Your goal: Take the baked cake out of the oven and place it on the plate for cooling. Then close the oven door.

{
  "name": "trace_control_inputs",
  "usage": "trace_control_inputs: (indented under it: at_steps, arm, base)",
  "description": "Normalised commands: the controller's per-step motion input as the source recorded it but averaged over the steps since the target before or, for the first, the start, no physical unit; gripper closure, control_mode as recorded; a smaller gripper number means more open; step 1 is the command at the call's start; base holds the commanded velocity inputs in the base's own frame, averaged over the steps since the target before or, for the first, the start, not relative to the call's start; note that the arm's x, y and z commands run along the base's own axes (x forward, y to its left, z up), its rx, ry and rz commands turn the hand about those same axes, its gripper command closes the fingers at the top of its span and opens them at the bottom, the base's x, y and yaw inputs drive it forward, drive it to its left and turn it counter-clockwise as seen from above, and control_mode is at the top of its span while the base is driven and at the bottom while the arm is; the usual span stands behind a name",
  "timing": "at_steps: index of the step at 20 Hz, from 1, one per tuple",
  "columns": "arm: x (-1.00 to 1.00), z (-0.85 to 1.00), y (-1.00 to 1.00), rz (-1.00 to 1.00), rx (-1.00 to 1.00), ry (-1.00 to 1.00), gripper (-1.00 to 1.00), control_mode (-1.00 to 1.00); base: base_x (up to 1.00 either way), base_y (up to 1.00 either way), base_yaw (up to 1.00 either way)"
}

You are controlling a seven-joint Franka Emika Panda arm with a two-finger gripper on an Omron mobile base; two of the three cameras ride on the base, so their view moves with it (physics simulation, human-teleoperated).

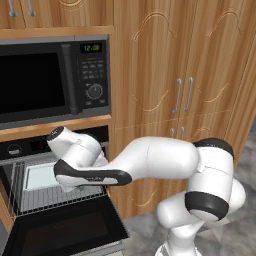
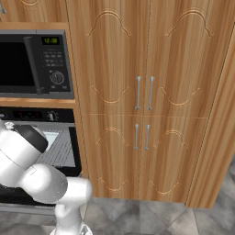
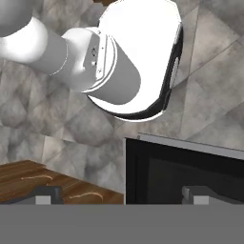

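The left base view was taken from behind the arm's left, facing forward and down, close to the oven [image 1: 55, 175] with its lowered oven door [image 1: 65, 227]. The right base view was set further right, sharing the microwave [image 2: 34, 64] and the cabinet doors [image 2: 142, 96]. The hand view was aimed down at the floor [image 3: 43, 128], close above the door.

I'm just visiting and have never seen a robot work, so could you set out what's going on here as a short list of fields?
Setting: simulated kitchen, wooden cabinets, grey tiled floor
Oven: open, below the microwave
Oven door: folded down flat
Wire rack: inside the oven, behind the lowered door
On the rack: pale square pan, no cake visible in it
Gripper: open, nothing between its fingertips, camera looking down at the door and floor
Arm: bent across the oven front
Plate: cannot tell
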Motion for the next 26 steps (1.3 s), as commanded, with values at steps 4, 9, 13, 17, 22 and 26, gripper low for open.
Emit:
trace_control_inputs:
  at_steps: [4, 9, 13, 17, 22, 26]
  arm:
    - [-0.18, -0.62, -0.18, -0.06, 0.06, -0.09, -1.0, -1.0]
    - [0.02, -0.58, -0.31, -0.12, 0.18, -0.02, -1.0, -1.0]
    - [0.29, -0.61, -0.29, -0.12, 0.24, -0.01, -1.0, -1.0]
    - [0.02, -0.63, -0.14, -0.05, 0.22, -0.15, -1.0, -1.0]
    - [0.1, -0.58, 0.08, -0.06, 0.11, -0.1, -1.0, -1.0]
    - [0.23, -0.47, 0.27, -0.01, 0.0, 0.02, -1.0, -1.0]
  base:
    - [0.0, 0.0, 0.0]
    - [0.0, 0.0, 0.0]
    - [0.0, 0.0, 0.0]
    - [0.0, 0.0, 0.0]
    - [0.0, 0.0, 0.0]
    - [0.0, 0.0, 0.0]
